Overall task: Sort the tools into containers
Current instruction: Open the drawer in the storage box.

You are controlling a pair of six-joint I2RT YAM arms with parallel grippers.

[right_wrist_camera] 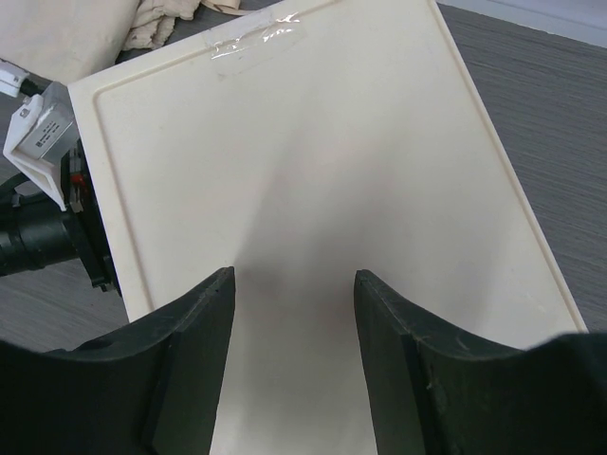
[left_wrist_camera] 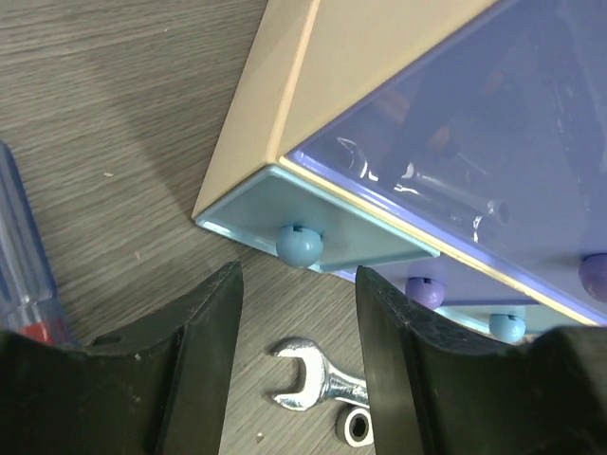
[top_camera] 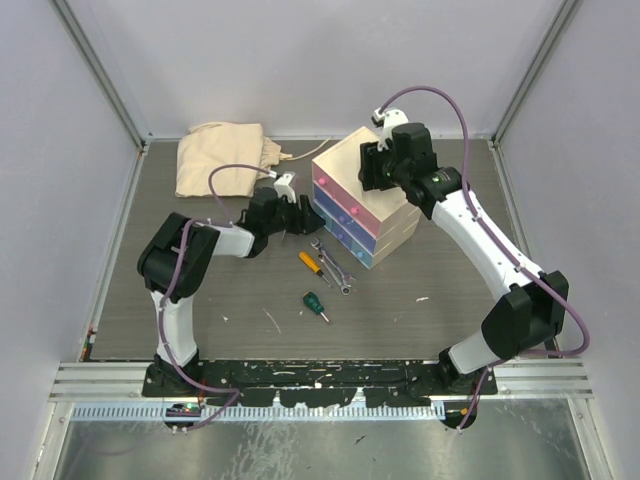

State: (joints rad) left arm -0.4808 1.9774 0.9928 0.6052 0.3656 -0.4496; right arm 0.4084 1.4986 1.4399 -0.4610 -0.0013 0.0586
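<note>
Now the knob (left_wrist_camera: pixel 299 245) of the light-blue drawer (left_wrist_camera: pixel 353 232) lies dead ahead of my left gripper (left_wrist_camera: pixel 296 284), whose jaws stand apart, empty.

A robotics lab test cell: pale plain wall panels (top_camera: pixel 300 60) in aluminium framing (top_camera: pixel 103 72) enclose a grey wood-grain tabletop (top_camera: pixel 420 320), and 2 white-and-black robot arms (top_camera: pixel 478 235) are bolted to a black base rail (top_camera: pixel 330 372).
</note>
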